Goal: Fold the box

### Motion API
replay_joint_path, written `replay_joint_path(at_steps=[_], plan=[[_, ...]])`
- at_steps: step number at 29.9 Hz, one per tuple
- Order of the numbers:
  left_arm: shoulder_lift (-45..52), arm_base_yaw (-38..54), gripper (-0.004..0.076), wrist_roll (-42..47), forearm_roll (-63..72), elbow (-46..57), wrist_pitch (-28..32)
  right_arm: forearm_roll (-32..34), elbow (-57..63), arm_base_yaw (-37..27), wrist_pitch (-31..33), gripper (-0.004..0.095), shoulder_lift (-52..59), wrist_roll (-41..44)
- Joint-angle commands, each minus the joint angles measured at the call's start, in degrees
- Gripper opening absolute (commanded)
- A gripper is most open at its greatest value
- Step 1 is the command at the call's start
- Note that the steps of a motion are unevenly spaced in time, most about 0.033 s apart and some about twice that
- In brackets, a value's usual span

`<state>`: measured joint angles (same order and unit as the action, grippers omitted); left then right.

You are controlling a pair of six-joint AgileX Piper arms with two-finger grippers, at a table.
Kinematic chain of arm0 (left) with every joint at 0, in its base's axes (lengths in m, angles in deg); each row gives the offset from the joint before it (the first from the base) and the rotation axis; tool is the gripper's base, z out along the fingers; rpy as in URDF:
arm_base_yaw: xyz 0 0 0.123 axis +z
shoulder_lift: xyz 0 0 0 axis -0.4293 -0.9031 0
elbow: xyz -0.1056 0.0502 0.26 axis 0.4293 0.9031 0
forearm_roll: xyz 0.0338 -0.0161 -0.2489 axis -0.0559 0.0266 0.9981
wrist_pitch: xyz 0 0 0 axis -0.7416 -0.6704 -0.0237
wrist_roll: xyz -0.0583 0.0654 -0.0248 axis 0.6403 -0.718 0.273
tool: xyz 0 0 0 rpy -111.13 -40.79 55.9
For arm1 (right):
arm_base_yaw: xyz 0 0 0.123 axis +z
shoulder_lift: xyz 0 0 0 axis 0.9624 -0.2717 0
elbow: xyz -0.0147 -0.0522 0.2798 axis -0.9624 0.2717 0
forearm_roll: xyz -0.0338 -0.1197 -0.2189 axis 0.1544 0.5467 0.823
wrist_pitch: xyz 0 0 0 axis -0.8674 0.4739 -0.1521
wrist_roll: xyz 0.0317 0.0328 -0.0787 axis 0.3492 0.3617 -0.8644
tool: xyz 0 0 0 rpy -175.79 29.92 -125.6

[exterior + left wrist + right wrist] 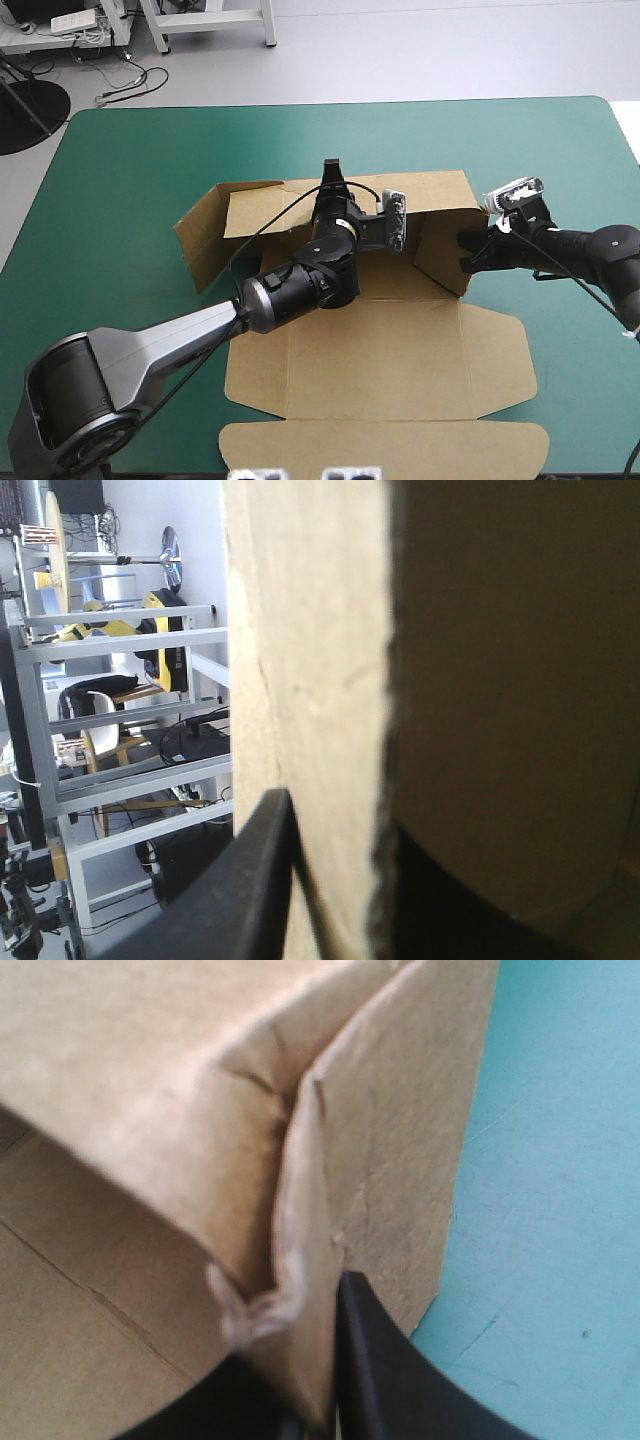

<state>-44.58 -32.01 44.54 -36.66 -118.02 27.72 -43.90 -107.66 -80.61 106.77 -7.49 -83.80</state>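
The brown box (380, 330) lies in the middle of the table, its lid panel (385, 445) flat toward the near edge. Its back wall (435, 192) stands raised, and a left side flap (200, 240) tilts outward. My left gripper (331, 172) reaches over the back wall's top edge, opening around the board (310, 680). One black finger (262, 880) shows beside that sheet. My right gripper (466, 252) is shut on the raised right wall (440, 250) at its outer corner. In the right wrist view the creased wall (390, 1140) runs down between the fingers (385, 1380).
The teal-green cover (130, 200) shows on all sides of the box, widest at the left and far side. The right side flap (500, 360) stands raised near the right arm. The lid reaches close to the table's near edge.
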Motion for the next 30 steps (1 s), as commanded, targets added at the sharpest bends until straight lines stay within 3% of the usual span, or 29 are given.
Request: replay_joint_path(at_steps=[1,4,6,17,30], plan=[[1.2,-0.2,0.0317,0.1,4.5,0.0,-3.7,-1.4,-1.4,0.0,1.9,-0.0008,1.0,0.7],[1.2,-0.2,0.0484,-0.3,1.4,0.0,-3.7,0.2,-1.4,0.0,2.4,-0.0008,1.0,1.1],[1.2,-0.2,0.0516,-0.4,-0.5,0.0,-3.8,1.0,-1.4,0.0,2.4,-0.0009,1.0,2.2],[4.0,-2.9,0.0461,0.9,-1.1,-1.3,-4.3,4.4,-1.4,0.0,2.2,-0.0006,1.0,4.9],[15.5,-13.0,0.0454,2.3,1.2,-2.0,-8.1,6.0,-1.4,0.0,1.1,-0.0005,1.0,6.6]])
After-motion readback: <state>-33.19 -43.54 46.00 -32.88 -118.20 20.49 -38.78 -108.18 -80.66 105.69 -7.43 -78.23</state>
